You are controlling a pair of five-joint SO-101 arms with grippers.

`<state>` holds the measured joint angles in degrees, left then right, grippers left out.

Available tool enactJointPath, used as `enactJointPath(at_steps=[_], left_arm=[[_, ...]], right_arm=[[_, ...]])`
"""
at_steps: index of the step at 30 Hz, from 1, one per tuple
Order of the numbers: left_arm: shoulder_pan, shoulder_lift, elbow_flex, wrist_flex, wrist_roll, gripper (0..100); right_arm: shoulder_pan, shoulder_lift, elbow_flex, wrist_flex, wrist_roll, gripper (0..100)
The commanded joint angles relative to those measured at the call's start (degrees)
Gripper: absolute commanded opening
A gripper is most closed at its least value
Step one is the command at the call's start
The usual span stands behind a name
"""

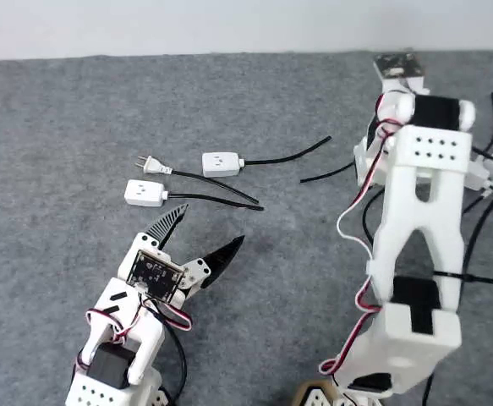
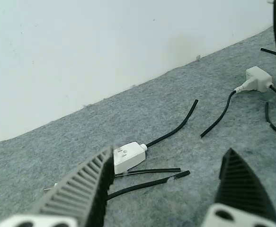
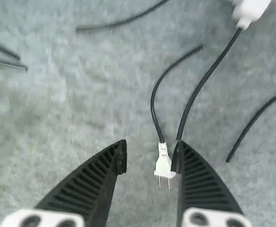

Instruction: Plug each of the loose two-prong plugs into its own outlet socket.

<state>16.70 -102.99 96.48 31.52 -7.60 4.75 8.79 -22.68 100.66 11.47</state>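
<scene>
Left gripper (image 1: pixel 210 225): jaws wide apart, just near of socket (image 1: pixel 143 193). Right gripper (image 3: pixel 150 144): jaws part open, at plug (image 3: pixel 164 165); contact unclear. Right arm (image 1: pixel 415 211) hides both from above.

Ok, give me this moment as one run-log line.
left tool: open, beside socket | right tool: part open, at plug | second plug: loose, not plugged in

Bright, even, diffuse light across grey mat (image 1: pixel 60 110). Shadows soft and short: thin dark rim under outlet socket (image 1: pixel 221 163), faint line along cord (image 1: pixel 284 157) leaving it. Beyond socket, wall (image 1: pixel 187 25) washed pale, near white.
</scene>
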Motion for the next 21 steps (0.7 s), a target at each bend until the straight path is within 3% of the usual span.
enactJointPath(at_steps=[1,7,18,21], left_arm=[[-0.2,0.1,-0.7,-1.8,-0.4,35],[-0.2,0.1,-0.7,-1.8,-0.4,35],[-2.0,0.0,-1.3,-1.8,-1.0,35],[-2.6,0.1,-2.7,-1.1,-1.0,35]], right_arm=[[0.5,-7.5,4.0,2.1,-0.5,16.9],[-4.3,-16.2,19.3,-1.3,-0.6,16.9],[-11.7,-33.1,59.1,-35.6,-0.8,16.6],[-14.9,-37.1,65.0,-42.8,-5.3,16.6]])
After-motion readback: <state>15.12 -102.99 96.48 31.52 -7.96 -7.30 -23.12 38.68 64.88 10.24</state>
